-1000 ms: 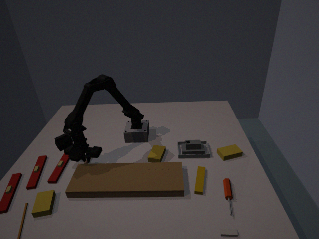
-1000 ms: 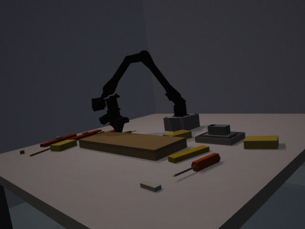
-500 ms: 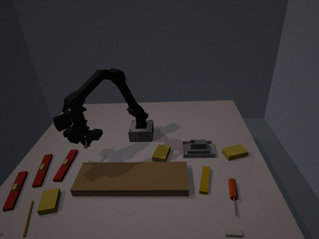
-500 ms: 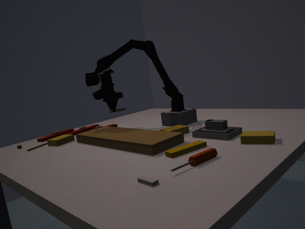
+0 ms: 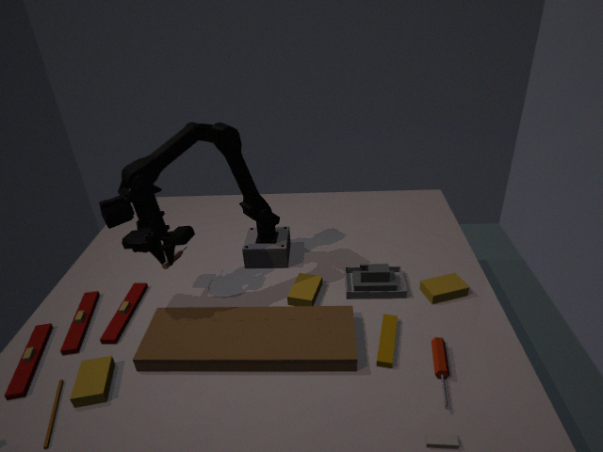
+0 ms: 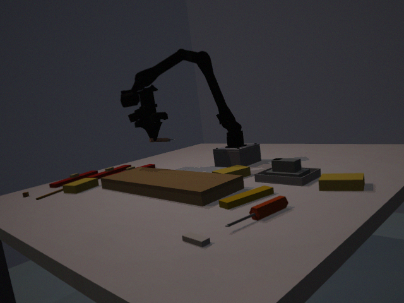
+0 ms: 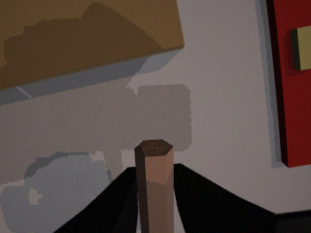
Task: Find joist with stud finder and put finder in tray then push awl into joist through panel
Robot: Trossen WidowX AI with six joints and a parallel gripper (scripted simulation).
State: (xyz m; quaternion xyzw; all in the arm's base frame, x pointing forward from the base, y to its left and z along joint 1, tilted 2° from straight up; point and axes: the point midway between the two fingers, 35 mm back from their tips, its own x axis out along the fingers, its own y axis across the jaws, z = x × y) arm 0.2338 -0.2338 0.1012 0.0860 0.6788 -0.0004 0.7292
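My gripper [image 5: 167, 263] [image 6: 154, 139] [image 7: 155, 174] is shut on the awl and holds it in the air, beyond the panel's left back corner. The awl [image 5: 174, 257] [image 6: 161, 139] [image 7: 156, 194] has a light brown faceted handle and a thin metal tip; it lies about level, its tip pointing back toward the arm's base. The floor panel [image 5: 252, 340] [image 6: 163, 179] [image 7: 58, 63] is a flat brown slab on the table; a row of faint marks runs along its top. The grey stud finder [image 5: 375, 273] [image 6: 286, 165] sits in the grey tray [image 5: 376, 295] [image 6: 277, 179].
Yellow blocks [image 5: 305, 289] [image 5: 93, 380] [image 5: 444, 287] and a yellow bar [image 5: 387, 340] lie around the panel. Several red bars [image 5: 123, 314] [image 7: 296, 116] lie left. An orange screwdriver [image 5: 439, 358] [image 6: 269, 207] lies right, a small pale block [image 5: 442, 441] [image 6: 196, 239] in front, a thin stick [image 5: 53, 413] front left.
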